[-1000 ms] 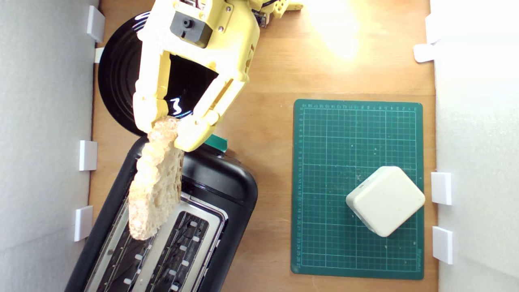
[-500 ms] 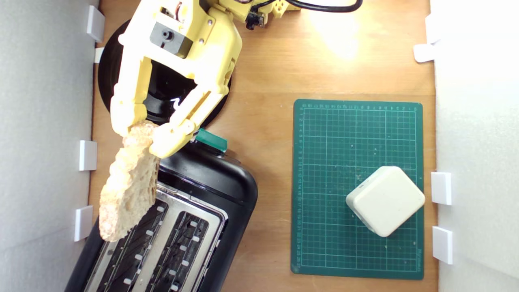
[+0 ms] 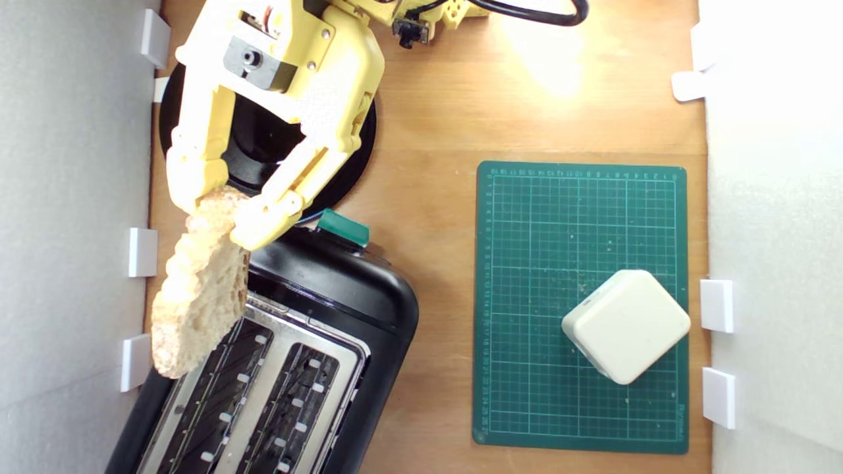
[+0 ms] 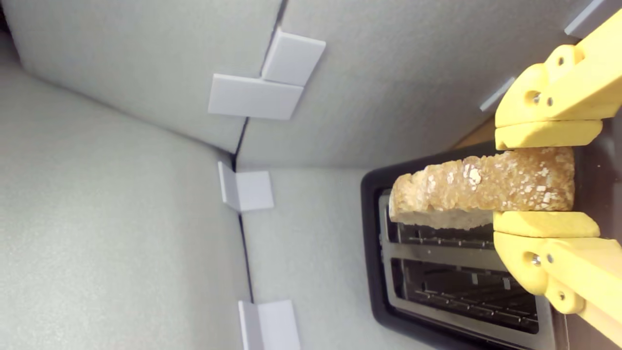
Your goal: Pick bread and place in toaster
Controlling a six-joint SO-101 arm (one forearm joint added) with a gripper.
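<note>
the claw (image 3: 214, 210) is clamped on the crust end of the bread (image 3: 197, 296). over the last second the slice drifts toward the exterior view's left, off the slots to the outer edge of the toaster (image 3: 342, 289). judgement: realignment needed before lowering.

Cream block (image 3: 625, 326) on green mat (image 3: 579, 217); black plate (image 3: 349, 158).

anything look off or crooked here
Yes: the bread, clamped at one end by the gripper, hangs over the toaster edge on the exterior view's left, not lined up over either slot.
</note>
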